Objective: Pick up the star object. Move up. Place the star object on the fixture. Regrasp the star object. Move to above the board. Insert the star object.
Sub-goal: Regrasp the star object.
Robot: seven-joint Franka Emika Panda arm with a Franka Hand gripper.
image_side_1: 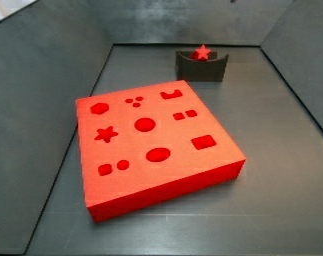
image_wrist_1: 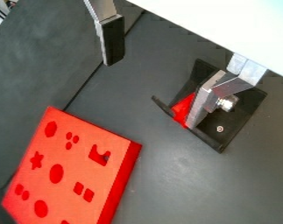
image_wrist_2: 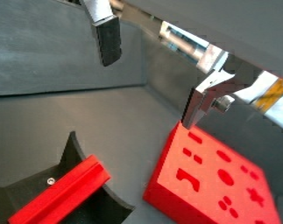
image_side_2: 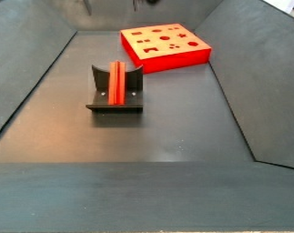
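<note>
The star object (image_side_2: 116, 82), a long red peg, lies in the notch of the dark fixture (image_side_2: 113, 106). Its star-shaped end face (image_side_1: 201, 52) shows in a side view above the fixture (image_side_1: 204, 69). In both wrist views my gripper (image_wrist_1: 161, 70) (image_wrist_2: 155, 70) hangs open well above the floor, with nothing between its fingers (image_wrist_1: 109, 39) (image_wrist_2: 106, 42). The peg (image_wrist_1: 182, 108) (image_wrist_2: 61, 197) and the fixture (image_wrist_1: 221, 128) (image_wrist_2: 71, 156) lie below, apart from the gripper. The red board (image_side_1: 150, 140) (image_side_2: 167, 45) (image_wrist_1: 67, 171) (image_wrist_2: 220, 179) lies flat beside them, its holes facing up.
Dark sloping walls (image_side_1: 64, 45) (image_side_2: 34, 73) enclose the grey floor on all sides. A strip of bare floor (image_side_2: 161, 146) separates the fixture from the board.
</note>
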